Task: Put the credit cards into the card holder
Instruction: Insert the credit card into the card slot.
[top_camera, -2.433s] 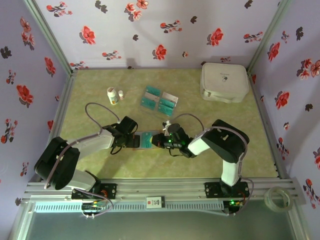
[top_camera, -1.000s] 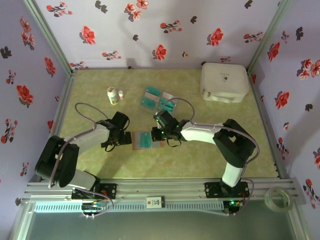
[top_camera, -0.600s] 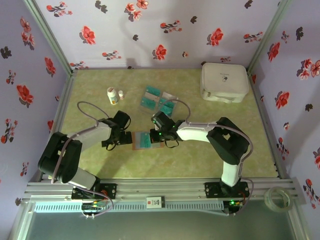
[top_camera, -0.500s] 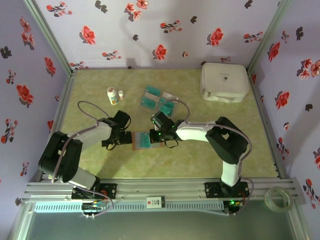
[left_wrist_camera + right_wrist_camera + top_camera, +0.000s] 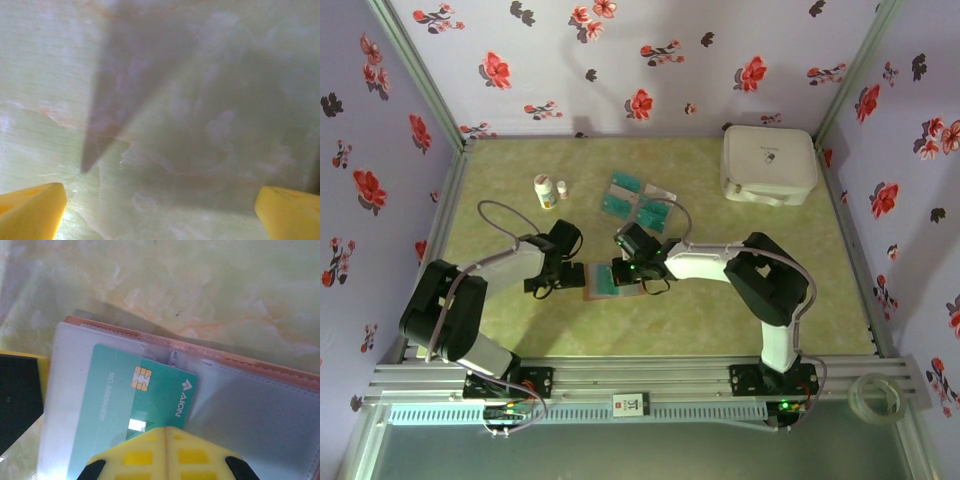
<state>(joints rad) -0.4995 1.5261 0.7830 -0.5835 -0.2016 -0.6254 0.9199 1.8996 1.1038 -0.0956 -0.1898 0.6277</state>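
**Right tool shut at the card, left tool wide open**

My left tool (image 5: 160, 227) is spread as wide as it goes and holds nothing. Only bare bench (image 5: 200, 125) shows between its yellow fingers (image 5: 30, 212). It sits just left of the card holder (image 5: 592, 283).

My right tool (image 5: 165, 437) is closed, fingertips pressed together, with the tips on the near edge of a teal card (image 5: 135, 400). That card lies flat on the open card holder, partly under a clear sleeve. I cannot tell whether the tips pinch it or only press on it.

Beyond the card holder, loose cards (image 5: 638, 199) lie clustered on the bench. Two white bottles (image 5: 546, 190) stand beyond it to the left. A white case (image 5: 769, 165) sits well beyond it to the right.
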